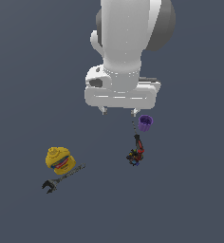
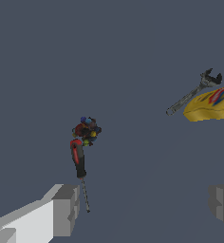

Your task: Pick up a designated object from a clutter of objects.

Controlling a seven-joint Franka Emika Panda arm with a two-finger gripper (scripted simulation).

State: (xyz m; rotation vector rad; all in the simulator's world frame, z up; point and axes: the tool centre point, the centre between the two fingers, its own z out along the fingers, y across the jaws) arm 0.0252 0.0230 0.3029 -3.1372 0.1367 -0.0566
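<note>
The designated object [image 1: 135, 153] is a screwdriver with a red and black handle; its thin rod end points toward my gripper [image 1: 119, 112]. In the wrist view the designated object [image 2: 83, 142] lies on the floor ahead of the fingers, its rod tip close to one finger [image 2: 62, 209]. My gripper [image 2: 142, 206] is open, jaws wide apart with nothing between them, hovering apart from the object. The clutter also holds a yellow mustard bottle [image 1: 59, 159], a grey-black wrench [image 1: 62, 179] and a purple cup [image 1: 145, 123].
The purple cup stands right beside the rod's tip, just below the gripper's finger [image 1: 134, 112] in the exterior view. The wrench [image 2: 190, 94] and mustard bottle [image 2: 211, 104] lie together, well apart from the designated object. The floor [image 1: 190, 199] is plain dark grey.
</note>
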